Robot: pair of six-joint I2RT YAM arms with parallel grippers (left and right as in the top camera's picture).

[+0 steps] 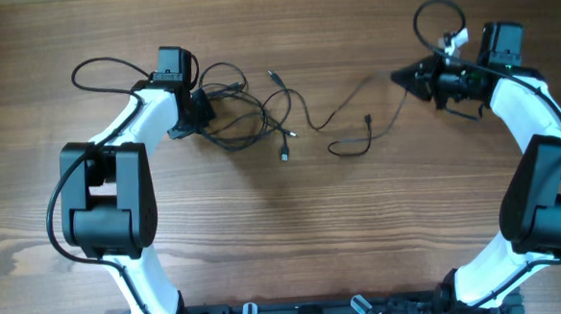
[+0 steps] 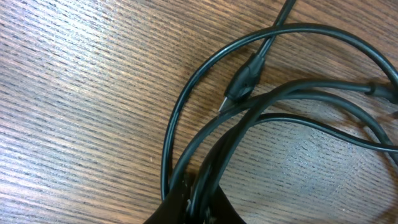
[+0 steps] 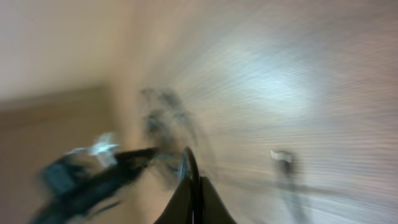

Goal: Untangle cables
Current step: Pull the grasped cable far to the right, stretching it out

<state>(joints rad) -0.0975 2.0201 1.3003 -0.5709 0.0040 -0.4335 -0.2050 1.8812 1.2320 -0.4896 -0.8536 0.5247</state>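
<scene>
**A:** The left gripper [image 1: 199, 113] is clamped on the cables [image 1: 250, 120], at the left edge of the knot that lies on the tabletop [image 1: 284, 224], toward the rear and left of centre.

**B:** And the arms?

**A:** The left arm [image 1: 109, 195] has its elbow folded near the front and its forearm reaching back, with the wrist turned inward. The right arm [image 1: 542, 191] mirrors it. The right gripper [image 1: 409, 75] points left with its fingers pressed together, and one cord rises from the tabletop to meet its tip.

**B:** What is hard to read?

**A:** The right wrist view is smeared. The closed fingers show, with a dark streak and a whitish scrap [image 3: 102, 148] beside them, and nothing sharper. Overhead, the left fingertips are lost against the black cords.

**B:** Does the left wrist view help?

**A:** Yes. Several cords run together into the jaws at the bottom edge. A plug [image 2: 241, 84] with a bare metal tip lies across one loop. Only the overhead view clearly shows the loose ends between the arms.
</scene>
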